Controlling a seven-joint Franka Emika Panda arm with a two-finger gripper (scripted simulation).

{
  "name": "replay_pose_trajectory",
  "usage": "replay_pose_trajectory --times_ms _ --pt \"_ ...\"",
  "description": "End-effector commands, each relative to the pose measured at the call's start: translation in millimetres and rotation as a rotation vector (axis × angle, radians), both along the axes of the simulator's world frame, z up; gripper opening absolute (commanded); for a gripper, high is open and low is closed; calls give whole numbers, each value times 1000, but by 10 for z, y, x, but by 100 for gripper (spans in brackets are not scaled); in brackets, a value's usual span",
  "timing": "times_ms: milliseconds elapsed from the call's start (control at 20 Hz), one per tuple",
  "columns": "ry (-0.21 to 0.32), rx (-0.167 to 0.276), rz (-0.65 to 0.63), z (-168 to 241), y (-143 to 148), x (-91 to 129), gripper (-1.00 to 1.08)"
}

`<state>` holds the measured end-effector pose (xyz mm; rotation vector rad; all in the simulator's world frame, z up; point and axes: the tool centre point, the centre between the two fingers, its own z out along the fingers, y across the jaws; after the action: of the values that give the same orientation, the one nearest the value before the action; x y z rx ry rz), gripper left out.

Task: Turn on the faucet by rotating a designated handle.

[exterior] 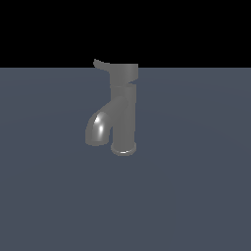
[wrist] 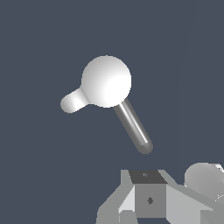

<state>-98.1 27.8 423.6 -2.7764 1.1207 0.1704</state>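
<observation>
Dull grey metal faucet (exterior: 123,122) stands upright mid-floor, long axis vertical; glossy spout curves toward exterior view's left. Wide grey cylindrical handle (exterior: 124,72) caps column, lever tab pointing same way. Gripper (wrist: 148,199) above, apart; jaw state cannot be told.

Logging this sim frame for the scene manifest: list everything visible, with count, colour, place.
faucet: 1, dull grey, upright on the floor, mid exterior view; glossy spout curves down toward that view's left.
handle: 1, grey cap on top of the column; thin lever tab sticks out toward the exterior view's left, tip upturned. Bright white from above in the wrist view.
floor: 1, flat slate blue, under the faucet.
gripper: 1, grey, only partly visible in the wrist view, apart from the faucet; absent from the exterior view; open or shut cannot be told.
</observation>
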Motion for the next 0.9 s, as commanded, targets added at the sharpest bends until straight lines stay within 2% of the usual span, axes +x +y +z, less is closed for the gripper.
replay_pose_trajectory --times_ms 0,850 --pt "14 -3 -68 -76 20 113 -100" --pt "79 -68 -525 -642 154 817 -100"
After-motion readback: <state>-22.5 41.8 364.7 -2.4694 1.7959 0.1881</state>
